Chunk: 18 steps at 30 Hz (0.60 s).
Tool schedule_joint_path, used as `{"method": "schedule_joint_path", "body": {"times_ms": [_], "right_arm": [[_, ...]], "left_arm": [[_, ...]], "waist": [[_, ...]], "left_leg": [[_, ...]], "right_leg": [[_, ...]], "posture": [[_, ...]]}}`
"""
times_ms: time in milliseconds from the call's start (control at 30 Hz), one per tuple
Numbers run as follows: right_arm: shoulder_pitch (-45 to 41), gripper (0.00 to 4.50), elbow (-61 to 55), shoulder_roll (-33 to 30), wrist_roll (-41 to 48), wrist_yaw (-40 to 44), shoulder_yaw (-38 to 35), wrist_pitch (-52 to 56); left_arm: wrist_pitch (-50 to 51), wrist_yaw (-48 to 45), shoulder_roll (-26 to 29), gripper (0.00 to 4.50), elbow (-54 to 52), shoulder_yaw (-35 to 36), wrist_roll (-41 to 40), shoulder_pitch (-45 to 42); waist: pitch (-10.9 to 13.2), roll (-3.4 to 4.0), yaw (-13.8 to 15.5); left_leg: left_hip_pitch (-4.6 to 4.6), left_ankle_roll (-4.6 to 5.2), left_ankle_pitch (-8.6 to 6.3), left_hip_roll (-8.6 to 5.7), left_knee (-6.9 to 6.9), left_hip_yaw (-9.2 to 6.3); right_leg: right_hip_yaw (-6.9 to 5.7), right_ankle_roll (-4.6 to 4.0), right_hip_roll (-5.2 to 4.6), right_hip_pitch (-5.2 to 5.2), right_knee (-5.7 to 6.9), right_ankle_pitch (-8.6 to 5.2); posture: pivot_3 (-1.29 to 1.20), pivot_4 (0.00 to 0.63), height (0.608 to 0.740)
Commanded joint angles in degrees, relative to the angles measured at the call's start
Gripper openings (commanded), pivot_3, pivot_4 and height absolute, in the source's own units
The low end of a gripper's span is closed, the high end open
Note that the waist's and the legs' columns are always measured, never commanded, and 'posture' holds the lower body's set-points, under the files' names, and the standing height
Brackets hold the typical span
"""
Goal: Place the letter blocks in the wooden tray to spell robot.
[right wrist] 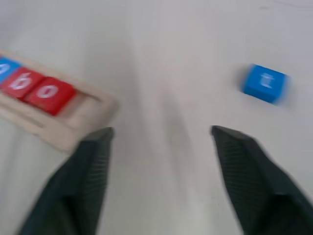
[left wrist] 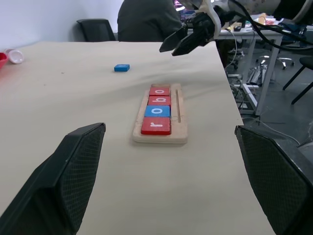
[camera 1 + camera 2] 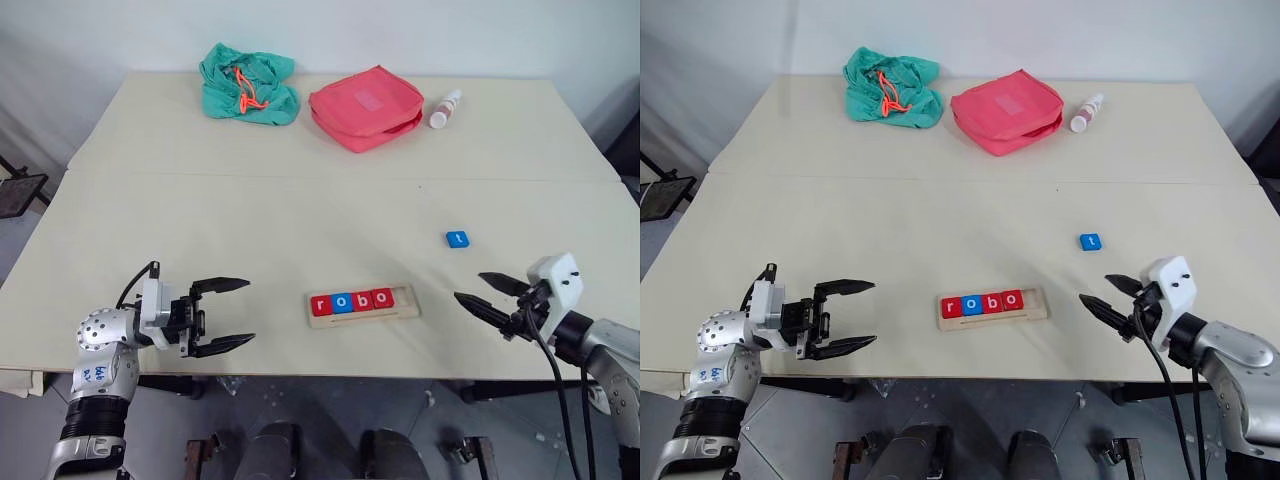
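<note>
The right gripper (image 3: 482,290) is hanging empty with its jaws spread wide, just off the open end of the tray (image 3: 362,304). Four blocks (image 3: 351,301) reading r, o, b, o are sitting in the tray, leaving the slot nearest this gripper bare. The blue t block (image 3: 457,239) is lying loose ahead of the fingertips, probably flat on the table (image 3: 300,200). The left gripper (image 3: 233,315) is also gaping empty, pointing toward the tray's other end.
</note>
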Motion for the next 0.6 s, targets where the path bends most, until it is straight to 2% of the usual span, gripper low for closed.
{"method": "schedule_joint_path", "body": {"times_ms": [33,233,400,600], "right_arm": [[0.6,4.47,-1.4,0.8,0.7,-3.3,-2.5,-1.9],[-1.9,4.47,0.1,1.5,1.0,-7.5,-0.5,-0.3],[-12.5,4.47,7.8,2.5,-2.1,-15.2,4.8,5.4],[-22.4,4.47,18.3,2.8,-5.4,-16.8,10.0,3.6]], "left_arm": [[-0.3,-0.7,-0.2,4.5,0.6,-0.3,0.0,-1.0],[-0.2,-1.2,-0.1,4.5,1.3,-0.5,0.2,-2.2],[0.2,-1.0,-0.1,4.5,0.4,-0.6,0.1,-2.1],[0.6,-0.1,0.0,4.5,-1.5,-0.4,0.0,-0.9]], "waist": [[0.0,0.0,0.0],[0.0,0.0,0.0],[0.0,0.01,-0.6],[0.0,0.01,-1.3]], "left_leg": [[0.0,0.0,0.0,0.0,-0.01,0.01],[0.02,0.0,0.0,0.0,-0.02,0.0],[0.04,0.0,0.0,0.01,0.0,0.02],[0.0,0.0,0.0,-0.03,-0.08,-0.12]], "right_leg": [[0.0,0.0,0.0,0.0,0.0,0.0],[0.0,0.0,0.0,-0.01,0.02,0.0],[0.02,0.0,0.0,-0.01,0.04,0.0],[-0.03,0.0,0.0,-0.06,0.11,0.0]], "posture": [[0.0,0.15,0.74],[0.0,0.15,0.74],[0.0,0.15,0.74],[0.0,0.15,0.74]]}}
